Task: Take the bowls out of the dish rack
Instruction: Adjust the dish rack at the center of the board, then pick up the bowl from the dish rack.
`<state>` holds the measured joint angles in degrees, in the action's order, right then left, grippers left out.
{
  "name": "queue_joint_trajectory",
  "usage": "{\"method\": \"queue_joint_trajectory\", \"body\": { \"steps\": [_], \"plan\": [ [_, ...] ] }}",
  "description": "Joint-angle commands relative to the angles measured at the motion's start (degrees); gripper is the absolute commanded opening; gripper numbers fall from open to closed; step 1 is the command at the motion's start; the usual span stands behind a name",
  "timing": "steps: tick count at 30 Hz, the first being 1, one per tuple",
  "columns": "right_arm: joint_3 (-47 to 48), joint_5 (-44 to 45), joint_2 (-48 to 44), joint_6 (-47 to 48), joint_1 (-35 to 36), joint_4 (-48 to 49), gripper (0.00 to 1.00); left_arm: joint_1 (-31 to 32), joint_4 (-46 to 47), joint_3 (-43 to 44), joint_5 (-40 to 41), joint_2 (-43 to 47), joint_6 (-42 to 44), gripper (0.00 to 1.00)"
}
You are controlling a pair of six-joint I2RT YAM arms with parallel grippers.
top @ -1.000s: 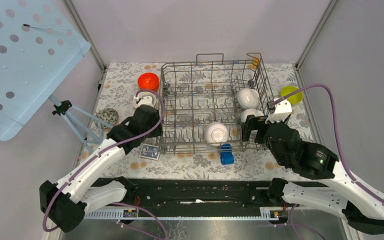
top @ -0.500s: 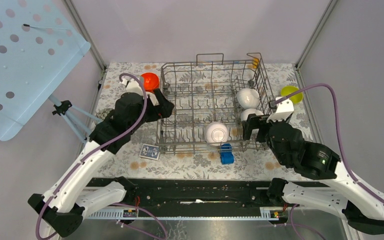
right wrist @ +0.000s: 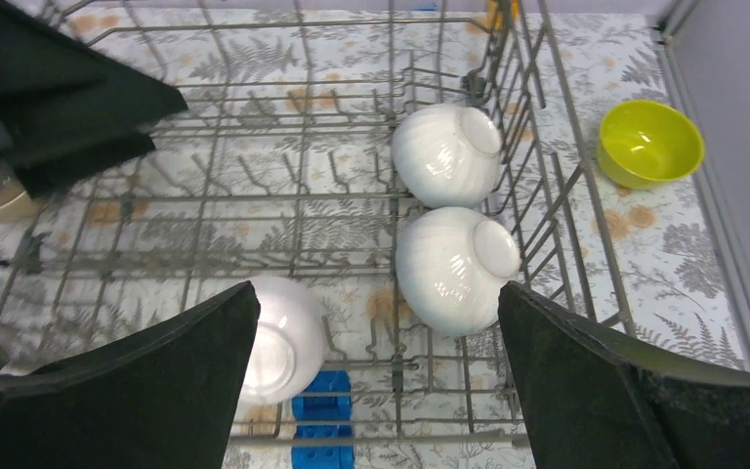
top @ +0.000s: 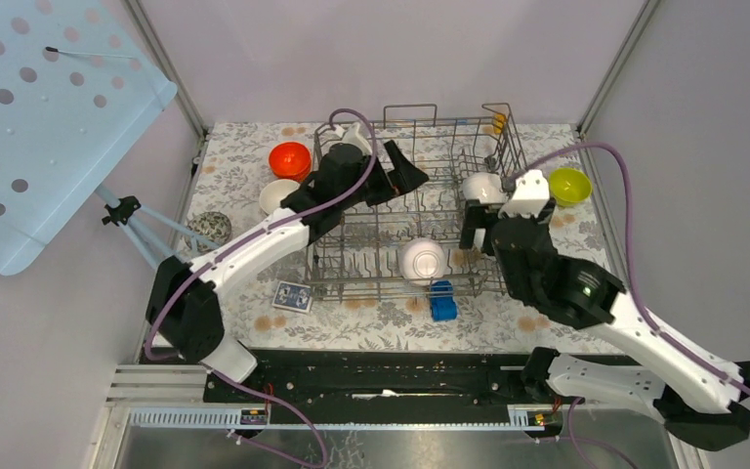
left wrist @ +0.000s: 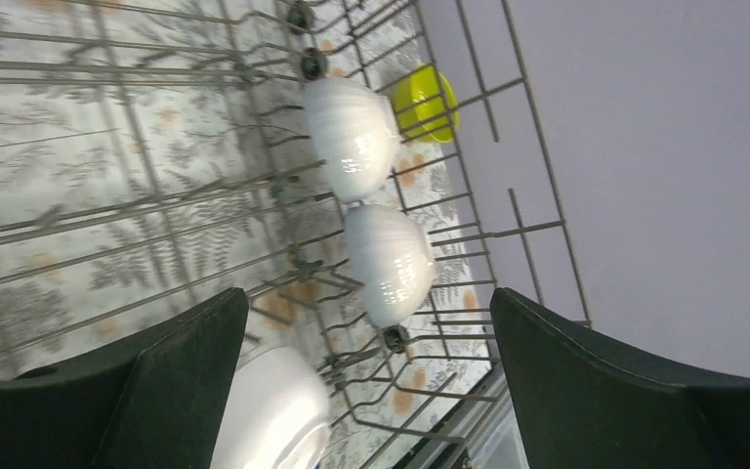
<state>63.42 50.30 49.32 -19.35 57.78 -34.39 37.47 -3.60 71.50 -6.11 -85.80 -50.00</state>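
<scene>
Status: three white bowls are left in the dish rack (top: 388,289). Two sit one behind the other along its right wall, the far white bowl (right wrist: 447,154) and the near white bowl (right wrist: 456,269). Both are tipped on their sides between the tines, foot rings turned toward the right wall. The tines keep them wedged, so we judge they need lifting up and out, not dragging sideways. The third white bowl (top: 422,260) sits at the near edge, mid-rack, with the blue toy car (top: 441,301) just outside it on the surface (top: 371,327). Already out: the yellow-green bowl (top: 568,186) upright on the surface right of the rack, and the orange-red bowl (top: 290,159) and a beige bowl (top: 278,195) on the left, just beside each other. It looks like each arm drops on its own side, which would keep the arms from crossing. The left hand (top: 405,174) is over the far-left part of the rack, jaws fully apart and empty, its camera looking across at the right-side pair. The right hand (right wrist: 376,293) hangs above the near white bowl, jaws also spread wide and empty. We read the right arm as lined up for the next pick, and the left as likelier for the mid-rack bowl. Risks: both hands over one rack, and a glossy rim slipping or catching a tine.
</scene>
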Motion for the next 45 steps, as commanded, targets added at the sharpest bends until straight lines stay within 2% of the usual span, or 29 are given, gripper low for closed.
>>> {"method": "queue_joint_trajectory", "body": {
  "steps": [1, 4, 6, 11, 14, 17, 21, 24, 28, 39, 45],
  "plan": [
    [5.89, -2.79, 4.82, 1.17, -8.76, 5.16, 1.0, 2.7, 12.67, 5.25, 0.33, -3.86, -3.77, 0.99],
    [7.31, -10.2, 6.74, -0.8, -17.73, 6.53, 1.0, 3.08, 19.11, 5.55, 0.2, -7.69, -5.45, 0.99],
    [7.5, -13.17, 7.6, -2.93, -22.92, 7.21, 1.0, 3.11, 20.0, 8.2, 0.2, -11.03, -5.47, 0.99],
    [2.04, -25.36, 6.52, -13.21, -40.2, 10.39, 1.0, 2.4, 11.62, 21.63, -4.11, -21.56, 0.23, 0.99],
    [-1.79, -28.22, 5.89, -16.01, -45.06, 12.79, 1.0, 0.83, 8.87, 28.49, -10.87, -27.85, -0.03, 0.99],
    [-4.05, -28.09, 5.88, -17.88, -47.31, 14.33, 1.0, -0.78, 10.34, 31.32, -16.4, -32.97, -1.85, 0.99],
    [-6.44, -28.78, 5.71, -20.25, -48.53, 16.59, 1.0, -2.47, 13.3, 32.82, -19.47, -36.8, -3.77, 0.99],
    [-8.01, -29.24, 4.95, -21.06, -48.81, 17.79, 1.0, -2.99, 11.65, 37.46, -22.35, -40.43, -4.1, 0.98],
    [-8.59, -30.44, 3.18, -20.36, -48.9, 17.92, 1.0, -3.1, 8.71, 41.26, -23.65, -43.36, -3.29, 0.98],
    [-12.07, -37.6, -4.48, -20.1, -48.9, 17.78, 1.0, -2.87, 7.73, 44.18, -29.91, -48.71, -3.93, 0.95],
    [-11.04, -38.78, -5.96, -19.03, -48.86, 16.57, 1.0, -2.05, 6.67, 46.0, -30.31, -51.24, -4.01, 0.94]
  ]
}}
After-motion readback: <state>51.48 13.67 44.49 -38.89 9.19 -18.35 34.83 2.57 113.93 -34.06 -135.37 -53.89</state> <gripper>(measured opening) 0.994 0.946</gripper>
